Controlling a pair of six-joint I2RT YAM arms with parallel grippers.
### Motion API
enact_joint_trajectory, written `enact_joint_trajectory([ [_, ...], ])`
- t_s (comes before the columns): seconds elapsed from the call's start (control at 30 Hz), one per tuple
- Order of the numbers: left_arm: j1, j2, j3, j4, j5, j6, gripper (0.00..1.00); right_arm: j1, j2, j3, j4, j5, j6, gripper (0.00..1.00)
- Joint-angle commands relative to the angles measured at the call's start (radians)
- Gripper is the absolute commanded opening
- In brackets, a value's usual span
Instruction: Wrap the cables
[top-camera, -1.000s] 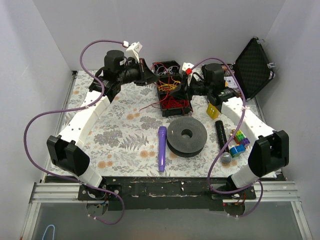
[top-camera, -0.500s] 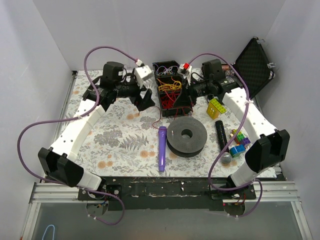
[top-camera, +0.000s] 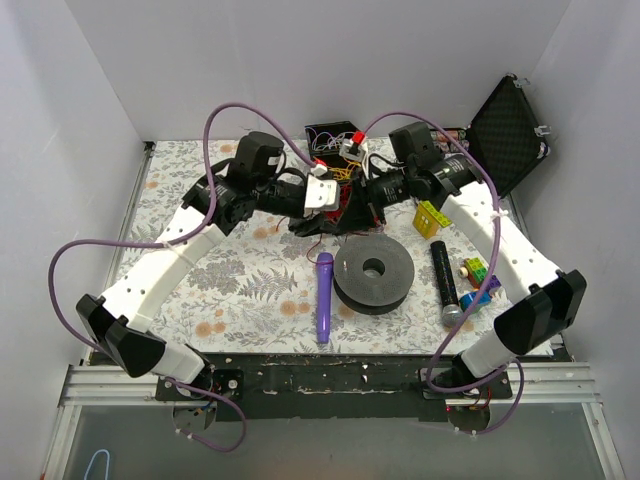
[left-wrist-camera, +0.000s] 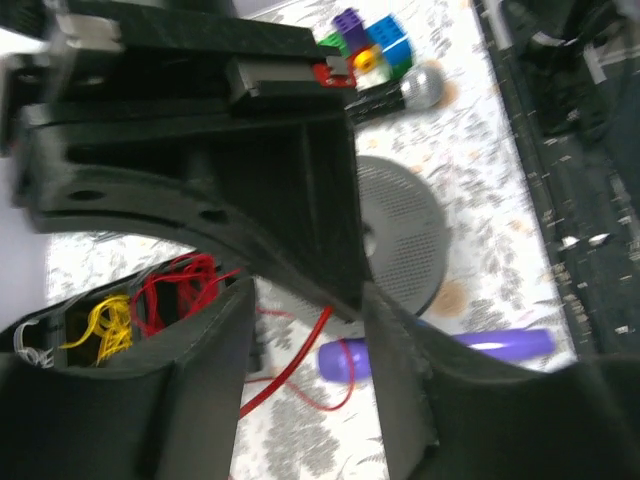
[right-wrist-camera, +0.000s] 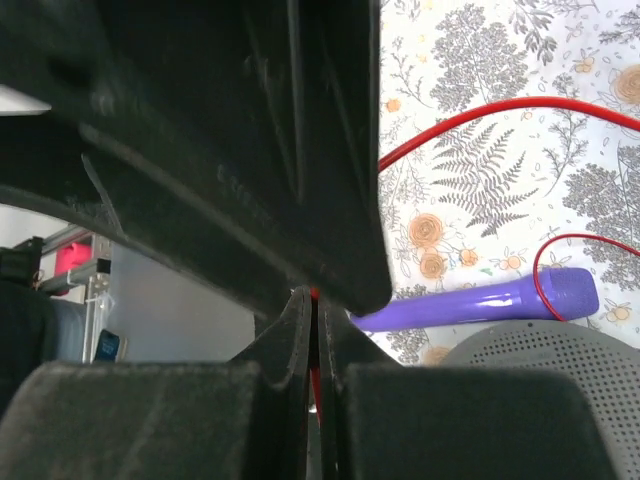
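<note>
right end effector (right-wrist-camera: 315, 300) pinched on the red cable (left-wrist-camera: 300, 350) just in front of the wire box (top-camera: 330, 135) | left end effector (left-wrist-camera: 305, 330) open, straddling it there | imo: close left first, loop slowly, don't yank the box

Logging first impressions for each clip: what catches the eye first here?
At the back middle, a black box of tangled red and yellow wires draws the eye. Over it, the right gripper is shut on a red wire that trails by the purple wand, with the left gripper open beside it. A grey disc sits centre.
</note>
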Motion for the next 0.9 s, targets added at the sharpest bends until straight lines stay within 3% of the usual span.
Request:
enact_joint_trajectory([
  [0.0,-0.043,0.008,0.035,-0.019,0.034,0.033,0.35,0.012,-0.098,0.012,0.045,-0.044,0.076,0.01],
  [0.1,-0.059,0.017,0.051,-0.053,0.031,0.041,0.26,0.012,-0.144,-0.026,0.116,-0.045,0.127,0.01],
  [0.27,-0.065,0.016,0.068,-0.096,-0.026,0.076,0.46,0.012,-0.187,-0.085,0.176,-0.034,0.170,0.01],
  [0.4,-0.068,0.004,0.059,-0.093,-0.050,0.131,0.47,0.012,-0.197,-0.085,0.164,-0.050,0.173,0.01],
  [0.57,-0.077,0.007,0.053,-0.088,-0.087,0.183,0.28,0.012,-0.218,-0.091,0.168,-0.062,0.171,0.01],
  [0.7,-0.083,0.004,0.056,-0.092,-0.096,0.188,0.00,0.012,-0.237,-0.121,0.191,-0.051,0.185,0.01],
  [0.83,-0.082,-0.003,0.045,-0.090,-0.139,0.135,0.00,0.006,-0.244,-0.126,0.187,0.062,0.179,0.01],
  [0.87,-0.083,-0.010,0.036,-0.084,-0.170,0.107,0.00,-0.002,-0.246,-0.115,0.172,0.090,0.170,0.07],
])
